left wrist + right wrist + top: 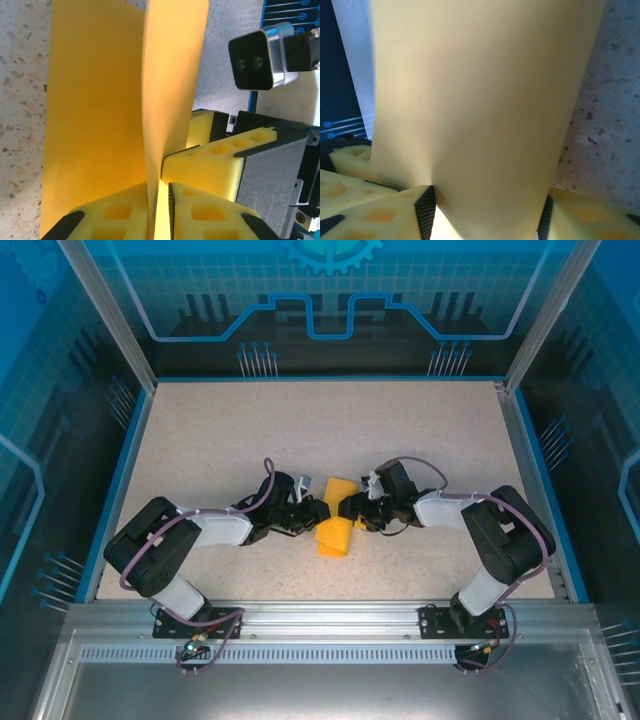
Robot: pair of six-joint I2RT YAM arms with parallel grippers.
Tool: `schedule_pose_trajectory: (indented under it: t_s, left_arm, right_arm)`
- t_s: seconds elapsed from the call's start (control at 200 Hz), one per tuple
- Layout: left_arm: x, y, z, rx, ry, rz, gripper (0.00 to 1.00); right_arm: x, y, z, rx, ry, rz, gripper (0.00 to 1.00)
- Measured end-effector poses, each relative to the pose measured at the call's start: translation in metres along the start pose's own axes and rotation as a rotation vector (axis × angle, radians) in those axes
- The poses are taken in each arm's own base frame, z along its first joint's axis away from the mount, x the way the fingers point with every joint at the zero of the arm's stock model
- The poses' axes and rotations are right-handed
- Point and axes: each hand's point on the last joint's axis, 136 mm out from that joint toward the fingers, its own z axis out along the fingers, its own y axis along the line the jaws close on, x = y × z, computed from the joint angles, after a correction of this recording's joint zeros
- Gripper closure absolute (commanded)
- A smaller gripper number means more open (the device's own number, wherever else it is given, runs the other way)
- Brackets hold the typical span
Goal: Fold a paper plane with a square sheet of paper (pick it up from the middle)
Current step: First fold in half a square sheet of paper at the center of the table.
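So, we've got the left claw (pixel 159 187) opening but still narrow around the square sheet of paper (pixel 95 100), with a fold loose between its fingers while the rest fans out ahead of the fingertips (pixel 125 210). The right claw (pixel 485 200) stands about half wide with the sheet arching between its jaws, one finger (pixel 215 160) touching the paper just beside the left claw, but we can't tell whether it's actually squeezing.

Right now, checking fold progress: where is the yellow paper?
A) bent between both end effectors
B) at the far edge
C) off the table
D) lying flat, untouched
A: the paper stands bent between the left end effector and the right end effector.
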Motion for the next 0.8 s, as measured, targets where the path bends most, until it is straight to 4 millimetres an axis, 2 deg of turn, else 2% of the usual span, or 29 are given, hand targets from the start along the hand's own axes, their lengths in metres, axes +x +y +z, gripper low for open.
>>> schedule_pose_trajectory:
  t_s: [0.1,0.16,0.19,0.215,0.3,0.385,0.47,0.575,0.795]
  left_arm:
    - [0.002,0.004,0.000,-0.017,0.007,-0.002,0.67]
    - [0.003,0.007,-0.002,-0.038,0.006,-0.008,0.65]
    - [0.003,0.008,-0.004,-0.047,0.003,-0.005,0.58]
    - [0.003,0.009,-0.006,-0.057,-0.003,-0.001,0.53]
    - [0.000,0.008,-0.015,-0.087,-0.032,0.010,0.50]
    - [-0.006,0.005,-0.029,-0.126,-0.081,0.030,0.42]
    - [-0.014,0.001,-0.045,-0.165,-0.142,0.053,0.39]
    - [-0.021,-0.001,-0.063,-0.213,-0.203,0.074,0.36]
    - [-0.032,0.015,-0.090,-0.302,-0.269,0.058,0.34]
  right_arm:
    - [-0.002,0.000,-0.001,0.015,-0.003,-0.007,0.56]
    - [-0.004,0.000,-0.001,0.024,-0.004,-0.009,0.61]
    - [-0.005,0.001,-0.002,0.026,-0.006,-0.010,0.61]
    - [-0.005,0.001,-0.002,0.028,-0.004,-0.012,0.61]
    - [-0.007,0.005,-0.003,0.025,-0.006,-0.016,0.61]
    - [-0.010,0.010,-0.004,0.021,-0.009,-0.019,0.63]
    - [-0.013,0.018,-0.005,0.015,-0.011,-0.023,0.63]
    - [-0.020,0.039,-0.007,-0.013,-0.022,-0.048,0.63]
    - [-0.037,0.075,-0.012,-0.080,-0.067,-0.065,0.63]
